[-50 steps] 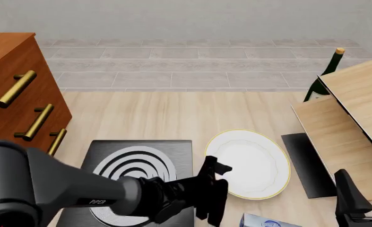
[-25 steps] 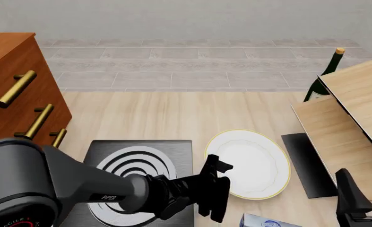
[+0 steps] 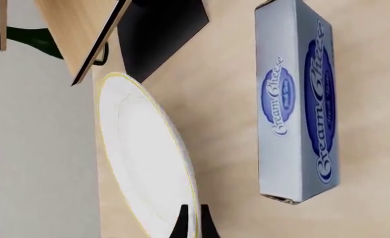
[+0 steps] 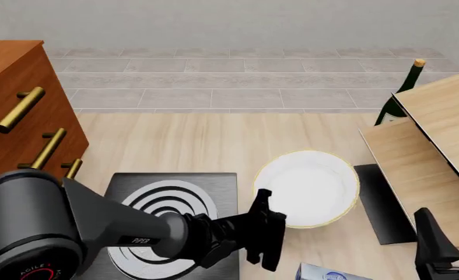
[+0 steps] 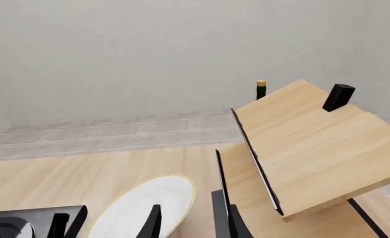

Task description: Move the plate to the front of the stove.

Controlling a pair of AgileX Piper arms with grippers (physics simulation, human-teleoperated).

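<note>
My left gripper [image 4: 266,224] pinching the plate [image 4: 311,186] at its near-left rim, plate tilted beside the stove [image 4: 171,219], right gripper [image 4: 445,248] cropped, state unreadable

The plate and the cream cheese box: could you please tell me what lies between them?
Nothing: in the left wrist view, only bare wooden tabletop separates the plate from the cream cheese box.

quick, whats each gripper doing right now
Left gripper: shut on the plate, gripping its near-left rim.
Right gripper: off to the right, holding nothing; open or shut cannot be told.
</note>
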